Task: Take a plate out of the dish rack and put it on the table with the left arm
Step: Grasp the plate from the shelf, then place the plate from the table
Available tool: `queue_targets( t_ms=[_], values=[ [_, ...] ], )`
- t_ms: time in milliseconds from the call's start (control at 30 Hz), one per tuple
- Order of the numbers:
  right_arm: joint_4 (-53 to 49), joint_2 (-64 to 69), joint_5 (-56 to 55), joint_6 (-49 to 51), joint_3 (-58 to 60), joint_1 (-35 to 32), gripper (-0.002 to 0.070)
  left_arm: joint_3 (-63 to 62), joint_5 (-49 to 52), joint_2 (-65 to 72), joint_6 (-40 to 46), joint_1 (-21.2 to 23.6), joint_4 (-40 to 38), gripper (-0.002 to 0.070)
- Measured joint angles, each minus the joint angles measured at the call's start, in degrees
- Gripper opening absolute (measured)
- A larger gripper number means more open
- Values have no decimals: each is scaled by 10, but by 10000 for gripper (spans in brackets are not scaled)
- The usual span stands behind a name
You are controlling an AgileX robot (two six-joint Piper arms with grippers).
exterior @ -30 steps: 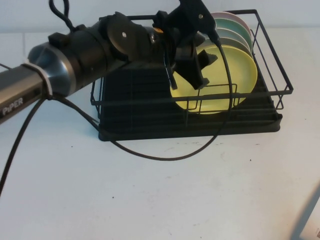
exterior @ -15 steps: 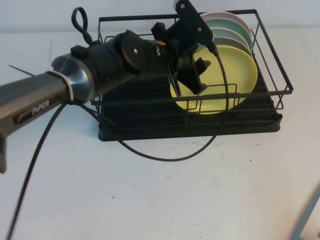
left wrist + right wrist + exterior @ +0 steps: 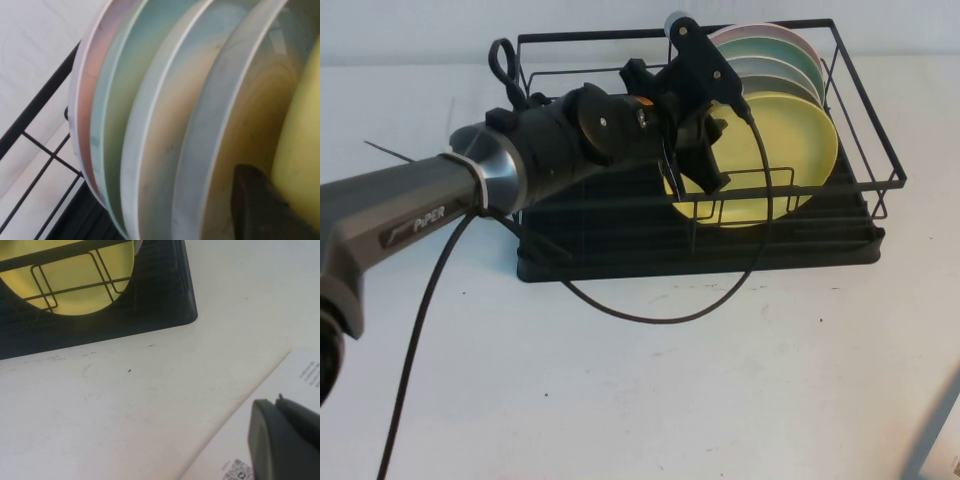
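The pale yellow plate (image 3: 780, 150) stands on edge at the front of a row of plates in the black wire dish rack (image 3: 620, 260) on the white table (image 3: 620, 400). My left arm reaches in from the left. My left gripper (image 3: 712, 150) is closed on the plate's upper left rim, one jaw in front of the plate and one behind it. In the left wrist view a dark finger (image 3: 255, 205) sits between the yellow plate (image 3: 305, 125) and the grey plate behind it. My right gripper (image 3: 285, 440) hangs low over the table at the right, away from the rack (image 3: 165, 300).
Behind the yellow plate stand two grey plates (image 3: 775, 85), a green plate (image 3: 780, 45) and a pink plate (image 3: 735, 32). The left arm's black cable (image 3: 650, 315) loops onto the table in front of the rack. A white printed sheet (image 3: 280, 390) lies under the right gripper.
My left arm has pushed farther in over the rack, and its gripper has slid slightly left and down along the yellow plate's rim. The plates have stayed in place.
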Motion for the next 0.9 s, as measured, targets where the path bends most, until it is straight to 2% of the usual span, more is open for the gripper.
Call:
queue_targets(
  t_ms=[33, 133, 367, 467, 567, 700, 767, 900],
  values=[
    [0, 0, 0, 0, 0, 0, -20, 0, 1, 0, 0, 0, 3, 95],
    [0, 0, 0, 0, 0, 0, -21, 0, 12, -15, 9, -2, 13, 69],
    [0, 0, 0, 0, 0, 0, -20, 3, 17, -126, 10, -1, 25, 66],
    [0, 0, 0, 0, 0, 0, -20, 1, 53, -195, -18, 4, 27, 65],
    [0, 0, 0, 0, 0, 0, -20, 1, 155, -244, -103, 12, 33, 65],
    [0, 0, 0, 0, 0, 0, -20, 1, 347, -283, -307, 45, 65, 65],
    [0, 0, 0, 0, 0, 0, -20, 4, 437, -289, -382, 70, 84, 65],
    [0, 0, 0, 0, 0, 0, -20, 57, 509, -291, -448, 108, 86, 65]
  ],
)
